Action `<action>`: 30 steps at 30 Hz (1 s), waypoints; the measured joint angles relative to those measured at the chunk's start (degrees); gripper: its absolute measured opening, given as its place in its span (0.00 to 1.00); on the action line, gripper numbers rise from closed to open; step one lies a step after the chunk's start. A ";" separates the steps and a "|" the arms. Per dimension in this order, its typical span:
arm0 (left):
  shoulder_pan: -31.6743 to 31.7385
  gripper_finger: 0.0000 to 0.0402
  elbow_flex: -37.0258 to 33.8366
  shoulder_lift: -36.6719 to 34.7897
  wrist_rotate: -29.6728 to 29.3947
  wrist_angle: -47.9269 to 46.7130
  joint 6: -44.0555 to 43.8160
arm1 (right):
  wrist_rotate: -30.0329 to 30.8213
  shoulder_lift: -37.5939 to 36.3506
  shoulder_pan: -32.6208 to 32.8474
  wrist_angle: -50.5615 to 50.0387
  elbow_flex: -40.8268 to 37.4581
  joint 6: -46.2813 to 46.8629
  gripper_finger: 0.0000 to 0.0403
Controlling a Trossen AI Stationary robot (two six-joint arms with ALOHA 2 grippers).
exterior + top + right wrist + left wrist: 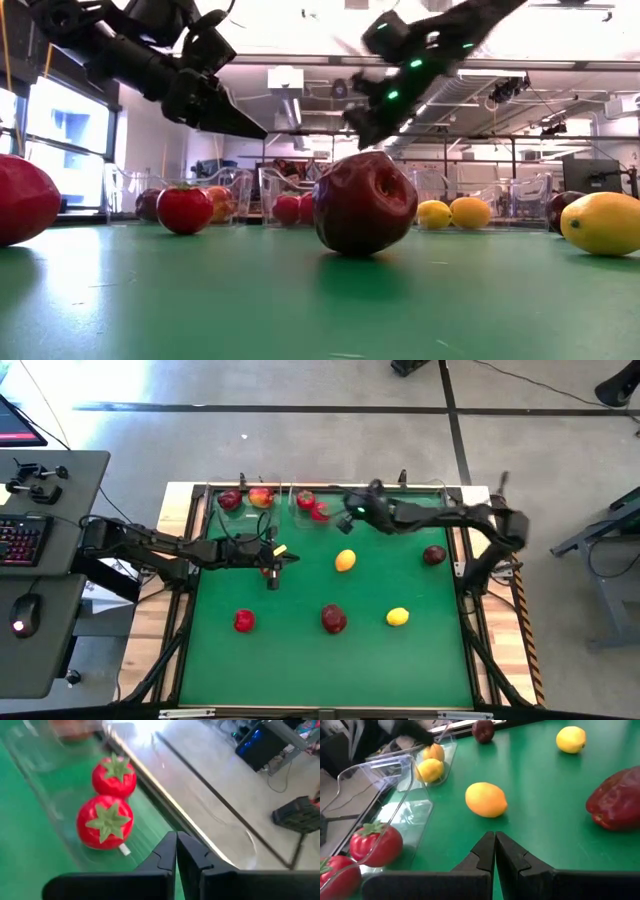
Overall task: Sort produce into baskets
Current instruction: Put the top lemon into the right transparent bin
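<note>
Your right gripper (pixel 176 851), closed and empty, hangs over the middle bin (pixel 75 795), where its wrist view shows two tomatoes (pixel 105 822) leaf-tops facing up; your left gripper (pixel 495 851) is closed.

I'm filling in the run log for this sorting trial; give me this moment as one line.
stage: sorting | right gripper: fingers shut, empty, over middle bin holding two green-topped red fruits | left gripper: fingers shut, empty, above mat

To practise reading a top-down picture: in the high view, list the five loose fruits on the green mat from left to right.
Red fruit → dark apple → orange-yellow fruit → lemon → dark red apple.
</note>
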 joint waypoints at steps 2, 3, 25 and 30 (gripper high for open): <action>-0.15 0.00 0.00 0.00 -0.21 0.51 0.00 | 0.54 -4.70 1.31 3.06 -5.57 2.25 0.00; -0.15 0.00 0.00 0.00 -0.21 0.78 0.00 | 1.00 -6.72 2.20 4.59 -8.11 3.29 0.00; -1.49 0.00 0.04 1.66 1.50 2.36 -1.49 | 25.31 -24.64 30.18 18.16 -38.49 20.94 0.00; -2.53 0.00 1.90 5.87 0.78 3.23 -1.98 | 33.21 -24.64 34.25 18.58 -38.88 20.27 0.00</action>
